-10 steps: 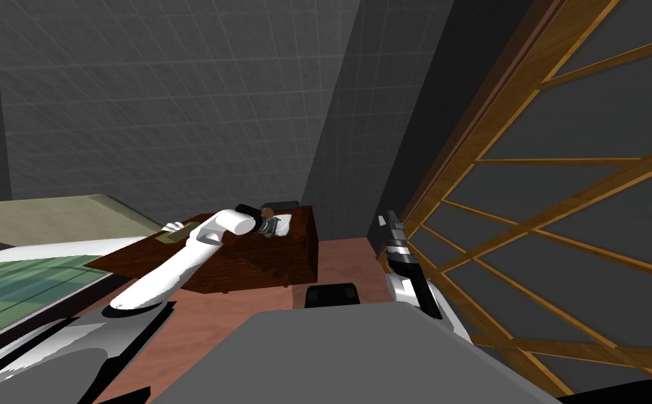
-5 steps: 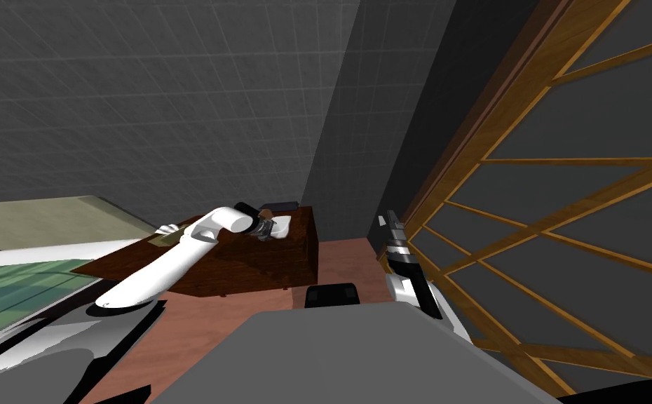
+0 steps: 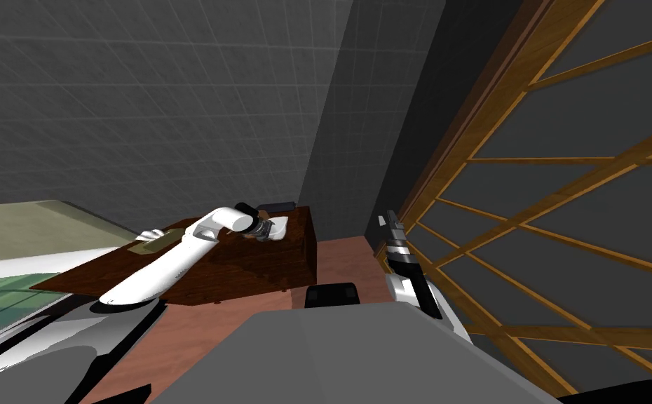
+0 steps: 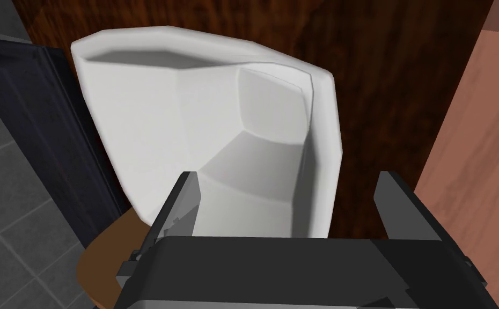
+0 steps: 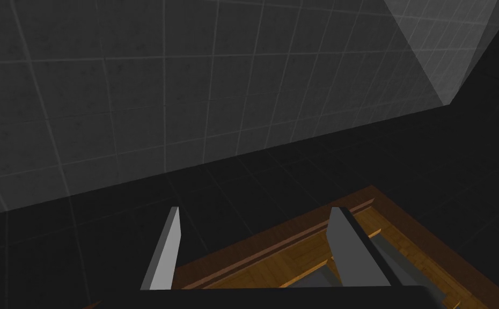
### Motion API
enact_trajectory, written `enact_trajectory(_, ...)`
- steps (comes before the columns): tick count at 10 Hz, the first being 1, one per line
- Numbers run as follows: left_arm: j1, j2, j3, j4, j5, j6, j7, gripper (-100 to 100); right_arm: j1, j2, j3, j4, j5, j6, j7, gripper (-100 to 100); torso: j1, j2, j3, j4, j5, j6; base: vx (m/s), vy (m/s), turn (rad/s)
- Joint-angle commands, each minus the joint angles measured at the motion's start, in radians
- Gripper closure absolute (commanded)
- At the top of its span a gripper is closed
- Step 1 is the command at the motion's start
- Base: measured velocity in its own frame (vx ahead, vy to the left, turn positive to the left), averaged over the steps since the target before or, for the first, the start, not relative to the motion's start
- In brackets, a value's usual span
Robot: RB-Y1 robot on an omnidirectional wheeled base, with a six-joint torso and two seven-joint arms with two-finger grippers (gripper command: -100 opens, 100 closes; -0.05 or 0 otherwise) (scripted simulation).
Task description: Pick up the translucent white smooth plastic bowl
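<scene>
The white bowl [image 4: 200, 123] [image 3: 280, 225] sits near the far right corner of a dark wooden table [image 3: 275, 259]. My left arm reaches across the table to it. The left gripper [image 4: 291, 206] [image 3: 268, 230] is open at the bowl's near side. One finger [image 4: 186, 204] is over the bowl's inside, the other [image 4: 398, 209] is outside it above the tabletop, and the bowl's wall lies between them. My right gripper [image 5: 251, 249] [image 3: 391, 226] is held up at my right side, open with nothing in it.
A dark flat box [image 4: 28, 134] [image 3: 277, 206] lies right beside the bowl, and a brown round thing [image 4: 109, 268] shows under the gripper. A tan flat item [image 3: 156, 240] lies further left on the table. A wooden lattice [image 3: 528, 210] stands close on the right, a green surface [image 3: 2, 301] on the left.
The head view has swung, so the table and the green surface now lie further left. My left gripper has stayed at the bowl. The right arm has not moved.
</scene>
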Motion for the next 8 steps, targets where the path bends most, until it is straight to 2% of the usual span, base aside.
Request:
enact_trajectory(1,-0.003,-0.009,0.002,0.045,-0.019,-0.014,-0.003,-100,0.000,0.000,0.000,0.000,0.000,0.000,0.000,0,0.000,0.000,0.000,0.000,0.000,0.000,-0.106,0.023,-0.202)
enact_trajectory(5,-0.011,-0.024,0.002,0.119,-0.049,-0.036,-0.011,-100,0.000,0.000,0.000,0.000,0.000,0.000,0.000,0,0.001,0.001,0.001,0.001,0.000,0.000,-0.077,0.021,-0.146)
enact_trajectory(6,-0.011,-0.023,0.000,0.110,-0.046,-0.034,-0.011,-100,0.000,0.000,0.000,0.000,0.000,0.000,0.000,0,0.000,0.001,0.001,0.000,0.000,-0.001,-0.025,0.007,-0.023)
enact_trajectory(7,-0.011,-0.023,0.000,0.113,-0.046,-0.035,-0.011,100,0.000,0.000,0.000,0.000,0.000,0.000,0.000,0,0.000,-0.001,0.000,0.000,0.000,-0.001,0.000,0.000,0.000)
enact_trajectory(8,-0.011,-0.023,0.000,0.113,-0.046,-0.035,-0.011,100,0.000,0.000,0.000,0.000,0.000,0.000,0.000,0,0.000,-0.003,-0.001,0.000,0.000,-0.001,-0.005,-0.002,0.009)
